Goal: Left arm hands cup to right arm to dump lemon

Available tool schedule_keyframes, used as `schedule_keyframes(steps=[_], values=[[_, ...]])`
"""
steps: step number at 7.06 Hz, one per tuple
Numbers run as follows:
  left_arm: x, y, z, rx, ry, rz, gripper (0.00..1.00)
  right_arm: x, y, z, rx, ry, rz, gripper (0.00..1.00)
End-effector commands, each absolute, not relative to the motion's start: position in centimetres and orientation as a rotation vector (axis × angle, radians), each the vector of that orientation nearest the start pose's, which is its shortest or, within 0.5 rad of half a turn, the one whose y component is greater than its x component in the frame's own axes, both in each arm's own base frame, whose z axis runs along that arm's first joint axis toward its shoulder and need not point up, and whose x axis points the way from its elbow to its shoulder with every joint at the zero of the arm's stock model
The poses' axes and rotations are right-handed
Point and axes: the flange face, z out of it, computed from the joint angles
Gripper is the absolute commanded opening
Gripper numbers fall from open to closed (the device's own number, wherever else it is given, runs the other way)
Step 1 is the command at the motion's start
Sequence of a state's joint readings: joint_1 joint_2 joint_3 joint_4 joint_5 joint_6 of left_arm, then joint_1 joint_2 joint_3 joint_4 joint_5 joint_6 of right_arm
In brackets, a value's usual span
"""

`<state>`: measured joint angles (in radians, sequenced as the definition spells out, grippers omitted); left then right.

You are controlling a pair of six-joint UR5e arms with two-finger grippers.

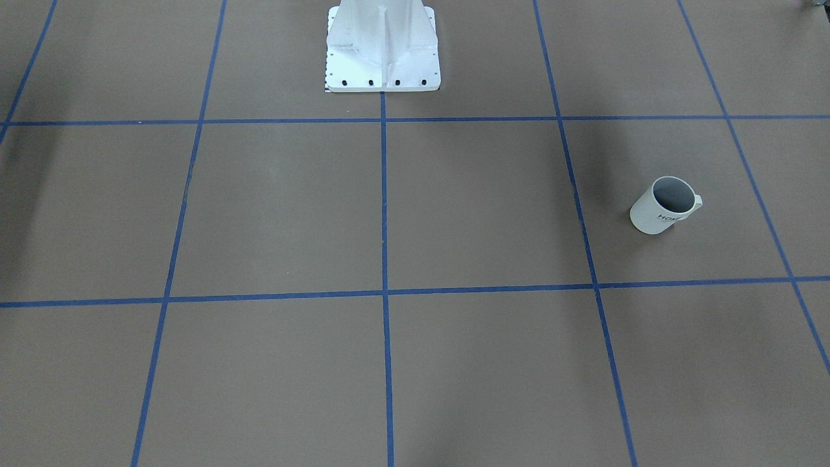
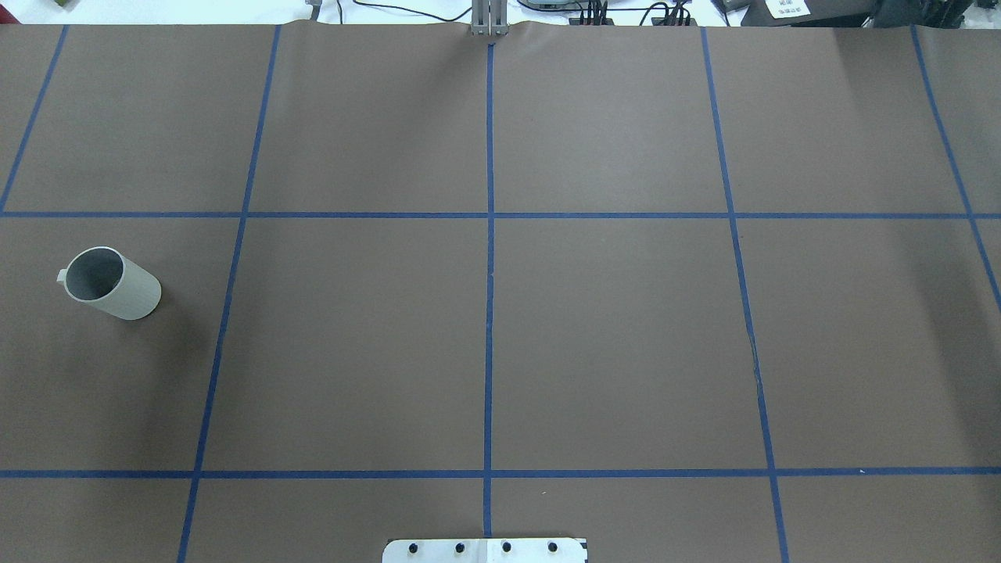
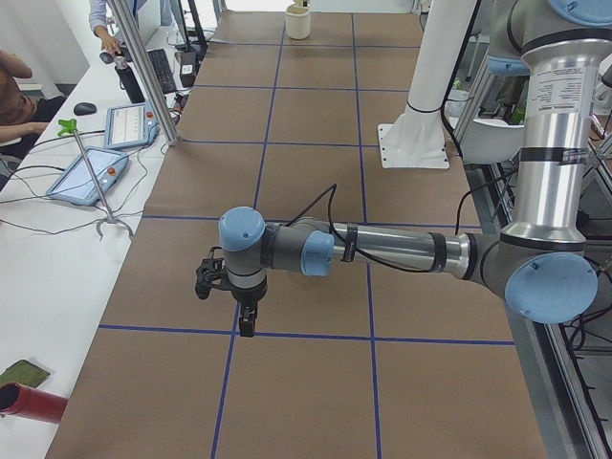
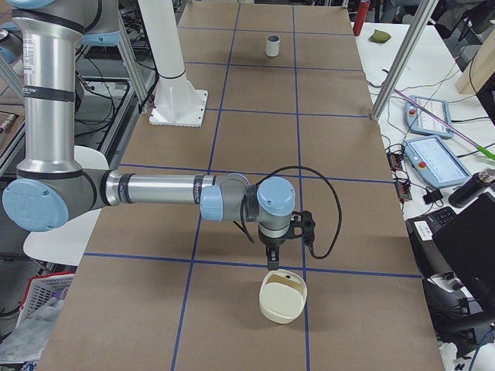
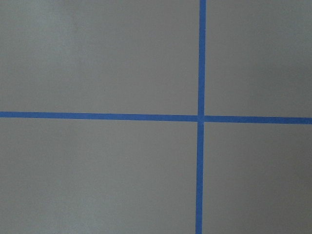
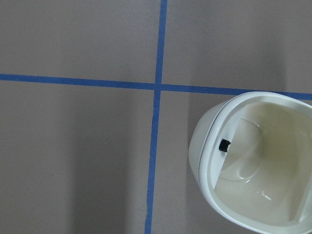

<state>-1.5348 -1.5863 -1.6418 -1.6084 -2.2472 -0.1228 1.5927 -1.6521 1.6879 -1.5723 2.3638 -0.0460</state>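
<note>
Presently the cup (image 2: 109, 283) stands upright on the brown table (image 2: 610, 328), mid-left in the overhead view, handle on its left. Both arms are well apart from it. Left gripper (image 3: 247, 323) hangs over a blue tape line (image 3: 306, 336); right gripper (image 4: 272, 263) hangs by a cream bowl (image 4: 282, 300). Finger spread of either: cannot tell.

One cup (image 1: 664, 206), right of centre. One bowl (image 4: 283, 295), lower centre. Two arms: left arm (image 3: 402, 251), right arm (image 4: 155, 189). One base (image 1: 382, 58). Two tablets (image 3: 139, 124), left edge.
</note>
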Motion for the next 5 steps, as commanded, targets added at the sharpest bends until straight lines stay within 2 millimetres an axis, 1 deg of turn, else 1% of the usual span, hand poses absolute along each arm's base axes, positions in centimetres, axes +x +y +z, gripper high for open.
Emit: schedule_keyframes(steps=[1,3,5], values=[[-5.3,-50.7,61.7,0.071,0.680,-0.039,1.00,7.2,-45.8,63.6,0.064,-0.797,-0.037,1.00],[-5.3,-50.8,61.7,0.070,0.679,-0.041,1.00,7.2,-45.8,63.5,0.065,-0.799,-0.039,1.00],[-5.0,-51.1,59.2,0.114,0.682,-0.025,1.00,7.2,-45.8,63.4,0.068,-0.799,-0.039,1.00]])
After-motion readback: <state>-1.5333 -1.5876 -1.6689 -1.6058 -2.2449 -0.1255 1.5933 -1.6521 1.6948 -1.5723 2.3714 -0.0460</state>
